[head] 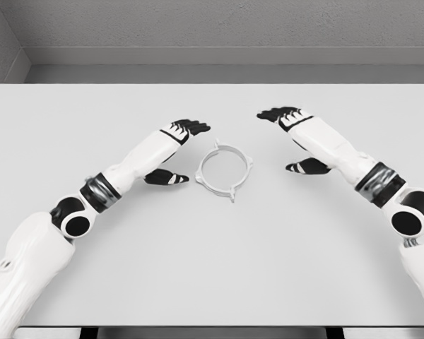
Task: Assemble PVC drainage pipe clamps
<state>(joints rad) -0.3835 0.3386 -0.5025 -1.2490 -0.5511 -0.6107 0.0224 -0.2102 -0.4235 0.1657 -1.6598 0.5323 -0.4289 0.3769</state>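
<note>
1. The left arm comes in from the desk's point(49, 127) near left corner and reaches toward the middle. The left hand point(177, 145) hovers with its dark fingers stretched flat and its thumb hanging below, holding nothing.

2. The ring point(225, 170), a pale grey pipe clamp, lies flat near the middle of the desk, a little toward the far edge. It sits just beside the left hand's thumb, apart from it as far as I can tell, and nothing else rests on or against it.

3. Small tabs stick out from the ring's rim at several spots, one pointing toward the near edge. The band looks thin and hollow, so I judge it light and fairly stiff, though a hard squeeze across its width could flex it.

4. It looks like smooth plastic on a smooth desk, so it will likely slide if pushed from one side. Pinching the band between thumb and fingertip, close to a tab, seems the safest hold; the tabs themselves look too small to grip.

5. The right arm enters from the near right corner. The right hand point(297, 134) hovers well apart from the ring, fingers extended and thumb hanging down, empty.

6. No second clamp part is visible anywhere on the desk.
</note>
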